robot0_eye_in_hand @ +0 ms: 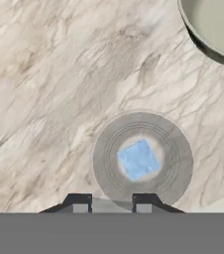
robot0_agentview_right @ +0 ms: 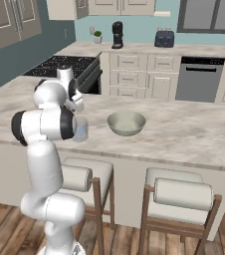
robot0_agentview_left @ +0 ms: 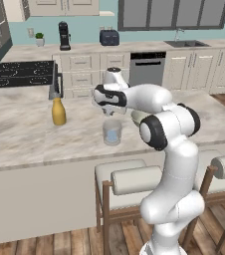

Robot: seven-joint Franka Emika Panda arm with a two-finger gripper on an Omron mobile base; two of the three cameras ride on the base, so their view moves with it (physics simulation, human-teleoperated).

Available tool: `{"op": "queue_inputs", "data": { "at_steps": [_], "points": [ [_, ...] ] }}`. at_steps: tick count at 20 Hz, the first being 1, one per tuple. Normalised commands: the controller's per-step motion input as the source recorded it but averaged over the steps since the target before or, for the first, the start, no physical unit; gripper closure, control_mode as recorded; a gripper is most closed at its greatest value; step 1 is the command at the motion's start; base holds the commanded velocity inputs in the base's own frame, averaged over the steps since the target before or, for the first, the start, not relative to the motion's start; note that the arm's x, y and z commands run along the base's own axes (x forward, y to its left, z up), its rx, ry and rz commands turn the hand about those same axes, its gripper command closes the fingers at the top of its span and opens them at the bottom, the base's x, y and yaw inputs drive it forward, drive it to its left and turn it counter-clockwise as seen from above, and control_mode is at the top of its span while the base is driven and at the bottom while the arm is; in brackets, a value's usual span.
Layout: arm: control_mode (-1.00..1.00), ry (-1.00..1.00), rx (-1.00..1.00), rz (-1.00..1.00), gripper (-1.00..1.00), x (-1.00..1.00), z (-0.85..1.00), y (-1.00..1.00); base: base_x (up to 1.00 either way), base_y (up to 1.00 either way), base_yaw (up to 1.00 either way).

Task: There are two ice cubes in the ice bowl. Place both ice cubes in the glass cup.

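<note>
Hand view: looking straight down into the glass cup (robot0_eye_in_hand: 142,158). One pale-blue ice cube (robot0_eye_in_hand: 139,159) lies on the cup's bottom, about centred; can't tell from here if it's one cube or two stacked. The gripper (robot0_eye_in_hand: 109,202) has its fingertips (robot0_eye_in_hand: 80,202) spread apart at the cup's near rim. The ice bowl (robot0_eye_in_hand: 214,34) sits apart from the cup, with bare marble counter (robot0_eye_in_hand: 49,89) between them; the part of its inside that shows is bare.

Left base view: the glass cup (robot0_agentview_left: 112,131) stands upright on the island counter (robot0_agentview_left: 20,129), near the front edge above the stools, blue visible low inside it. The gripper (robot0_agentview_left: 108,108) hangs just above the cup's mouth, not touching the glass. The ice bowl (robot0_agentview_left: 138,117) is mostly hidden behind the arm's forearm, just right of the cup. Yellow bottle (robot0_agentview_left: 58,110) is upright, well apart to the cup's left, toward the stove side of the counter.

Right base view: the ice bowl (robot0_agentview_right: 126,122) sits mid-counter and looks bare inside. The glass cup (robot0_agentview_right: 80,129) is left of it, partly behind the arm's elbow, toward the front edge. Two stools (robot0_agentview_right: 176,194) stand under the counter's front edge.
</note>
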Motion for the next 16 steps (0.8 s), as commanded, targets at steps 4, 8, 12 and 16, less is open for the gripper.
{"op": "queue_inputs", "data": {
  "at_steps": [4,8,12,16],
  "points": [
    [-1.0,0.0,-0.01,0.0,1.0,0.23,-0.41,0.0,0.0,0.0,0.0],
    [-1.0,0.03,-0.02,0.0,1.0,0.16,-0.42,0.0,0.0,0.0,0.0],
    [-1.0,0.04,-0.01,0.0,1.0,0.23,-0.34,0.0,0.0,0.0,0.0],
    [-1.0,0.05,0.0,0.0,1.0,0.33,-0.26,-0.05,0.0,0.0,0.0]
  ]
}}
